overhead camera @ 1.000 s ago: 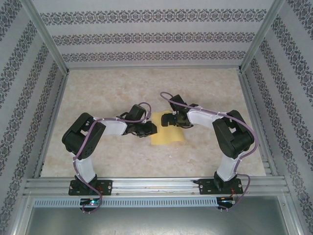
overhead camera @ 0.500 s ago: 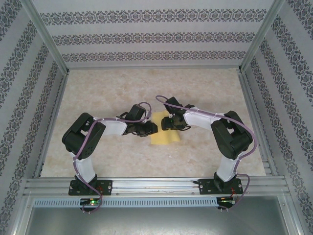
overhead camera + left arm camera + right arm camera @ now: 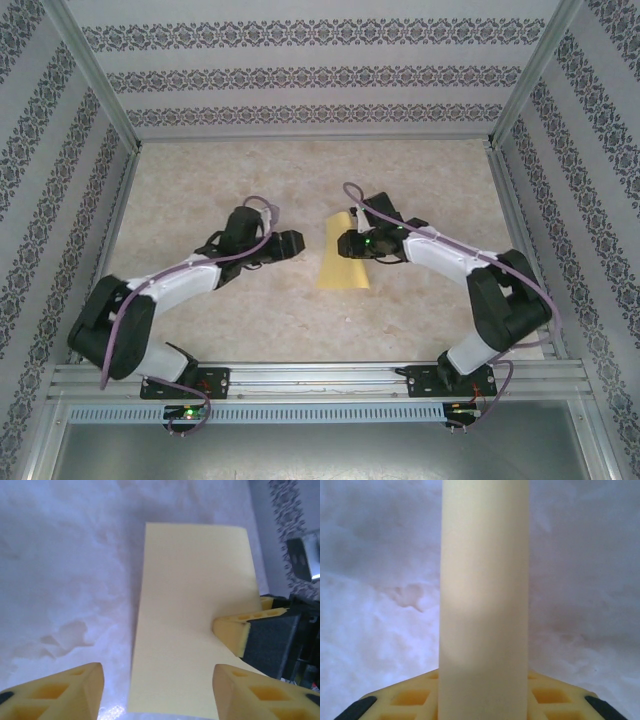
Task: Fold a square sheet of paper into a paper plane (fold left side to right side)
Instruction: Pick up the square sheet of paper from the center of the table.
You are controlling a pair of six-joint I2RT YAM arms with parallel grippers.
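Note:
The square sheet of paper [image 3: 340, 258] is held up over mid-table, yellow, folded into a narrow upright rectangle [image 3: 192, 615]. My left gripper [image 3: 291, 244] hangs just left of the sheet, open, nothing between its fingers [image 3: 60, 692]. My right gripper [image 3: 350, 243] reaches in from the right and is shut on the sheet's right edge; one of its yellow fingertips [image 3: 234, 631] rests on top of the paper. In the right wrist view the paper [image 3: 484, 580] runs as a pale strip straight up from between that gripper [image 3: 484, 682], hiding the gap between the fingers.
The pale marbled tabletop [image 3: 200, 190] is fenced by metal rails [image 3: 110, 240] on both sides, with patterned walls beyond. The left arm [image 3: 150, 295] stretches low across the near left; the right arm's elbow [image 3: 505, 305] stands near the right rail.
My left gripper opened and drew back left off the paper, its arm stretching out low. My right gripper closed on the sheet's right edge. The sheet now looks narrower.

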